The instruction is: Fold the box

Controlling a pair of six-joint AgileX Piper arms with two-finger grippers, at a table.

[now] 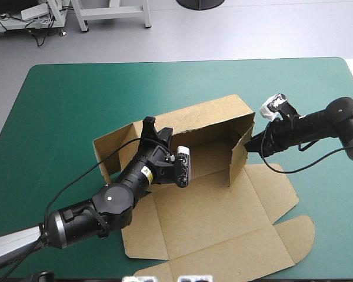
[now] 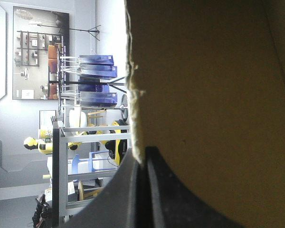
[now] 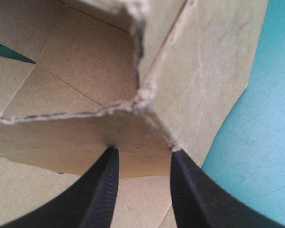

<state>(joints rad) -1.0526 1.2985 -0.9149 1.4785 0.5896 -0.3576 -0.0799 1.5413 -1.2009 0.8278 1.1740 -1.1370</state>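
The brown box [image 1: 206, 205] lies mid-table with its far wall and right side wall raised and its lid flat toward the front. My left gripper [image 1: 148, 123] is at the box's left end, shut on the upright board edge. In the left wrist view the fingers meet [image 2: 143, 151] with the board [image 2: 204, 95] pinched between them. My right gripper [image 1: 251, 145] is at the raised right wall. In the right wrist view its fingers stand apart [image 3: 142, 154], open, straddling the wall's folded corner [image 3: 147, 95].
The teal-green cover [image 1: 70, 106] shows beyond the box and on either side of it, widest at the far and left sides. The lid's rounded flap [image 1: 297, 235] reaches toward the table's front right. Bare cover [image 3: 261, 142] lies just outside the right wall.
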